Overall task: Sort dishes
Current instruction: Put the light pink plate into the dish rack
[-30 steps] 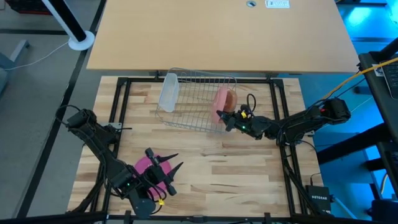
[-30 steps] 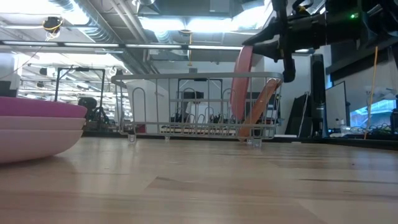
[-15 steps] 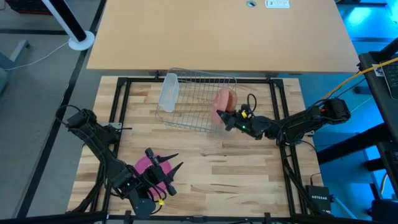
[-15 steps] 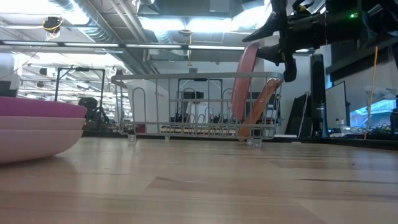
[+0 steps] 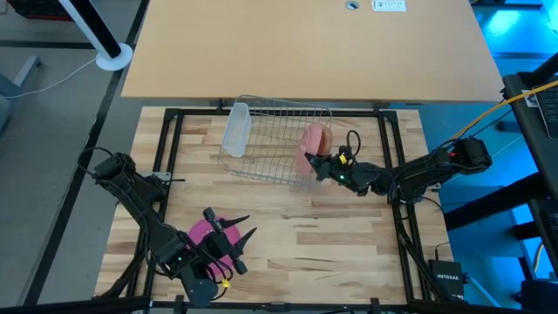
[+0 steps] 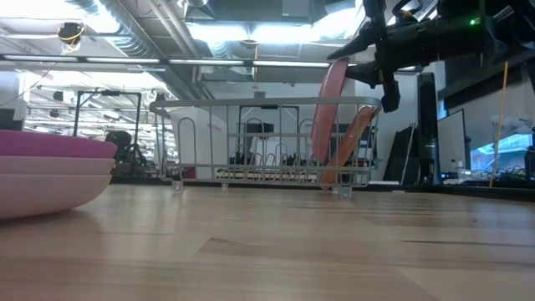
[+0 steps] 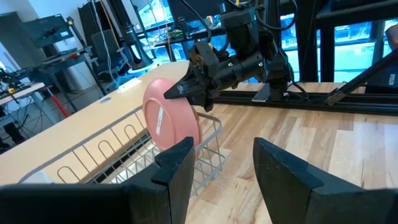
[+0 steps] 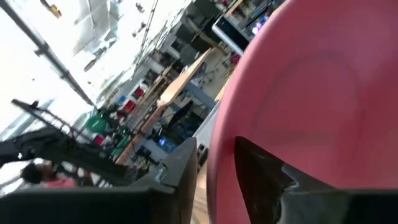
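Your right gripper (image 5: 312, 163) is standing the peach-pink plate (image 7: 171, 122) on edge in the wire rack (image 5: 270, 139), beside the tan plate (image 6: 351, 144); its fingers straddle the rim, grip unclear. Your left gripper (image 5: 228, 234), fingers apart, is hovering over the magenta plate (image 5: 204, 233).

Left claw (image 7: 222, 171) with its two dark fingers spread apart low in the foreground, beyond them a pale pink plate (image 7: 171, 122) standing on edge in the silver wire rack (image 7: 130, 152), right claw (image 7: 186, 91) at the plate's upper rim, wooden worktop (image 7: 311, 143) under all
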`<state>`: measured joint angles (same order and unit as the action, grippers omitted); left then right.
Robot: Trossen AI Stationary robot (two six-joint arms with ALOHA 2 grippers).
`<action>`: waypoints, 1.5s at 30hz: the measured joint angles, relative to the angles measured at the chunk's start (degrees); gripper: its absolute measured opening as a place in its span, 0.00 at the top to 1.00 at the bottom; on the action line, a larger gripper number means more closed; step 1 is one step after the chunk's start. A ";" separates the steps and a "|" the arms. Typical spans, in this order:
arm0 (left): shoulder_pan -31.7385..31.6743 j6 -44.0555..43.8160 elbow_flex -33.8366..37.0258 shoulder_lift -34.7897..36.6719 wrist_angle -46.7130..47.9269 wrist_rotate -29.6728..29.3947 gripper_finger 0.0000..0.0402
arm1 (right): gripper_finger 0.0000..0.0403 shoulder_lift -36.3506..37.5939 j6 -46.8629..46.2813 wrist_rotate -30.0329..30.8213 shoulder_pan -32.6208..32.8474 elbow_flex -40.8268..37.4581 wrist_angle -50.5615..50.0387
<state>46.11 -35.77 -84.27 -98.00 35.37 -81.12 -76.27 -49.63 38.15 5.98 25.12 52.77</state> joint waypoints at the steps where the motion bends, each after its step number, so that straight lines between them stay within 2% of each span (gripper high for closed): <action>1: 0.00 -0.11 0.00 0.00 0.00 0.00 0.61 | 0.73 0.00 0.00 -0.13 -0.02 0.00 -0.70; 7: 0.00 -0.26 0.00 0.00 -0.02 1.62 0.61 | 0.77 1.14 -0.09 1.94 0.04 0.07 -6.57; 15: -1.48 -2.07 0.00 0.00 -0.02 1.75 0.61 | 0.83 6.88 0.66 1.85 -0.02 0.02 -15.61; 24: -13.67 -3.13 0.00 -5.52 -1.34 1.73 0.61 | 0.83 7.87 0.79 1.79 -0.01 0.02 -17.92; 28: -20.40 -2.31 0.00 -9.11 -5.83 2.30 0.61 | 0.83 7.87 0.81 1.64 -0.01 0.02 -17.92; 32: -26.64 3.42 0.00 -11.76 -15.35 9.80 0.61 | 0.83 7.85 0.85 0.68 -0.02 0.02 -17.92; 37: -32.70 17.53 0.00 -14.46 -33.18 23.27 0.61 | 0.83 7.85 0.85 0.55 -0.02 0.02 -18.12; 39: -34.17 20.80 0.00 -15.00 -38.94 25.60 0.61 | 0.83 7.85 0.87 0.24 -0.02 0.02 -18.18; 42: -35.72 22.69 0.00 -15.04 -42.28 27.28 0.61 | 0.83 7.85 0.87 -0.22 -0.02 0.02 -18.19; 45: -36.77 22.28 0.00 -15.04 -42.33 32.20 0.61 | 0.83 7.85 0.87 -0.24 -0.02 0.02 -18.20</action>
<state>9.33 -13.49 -84.27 -113.04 -6.96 -48.93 -68.42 -48.75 37.91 5.96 25.15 34.57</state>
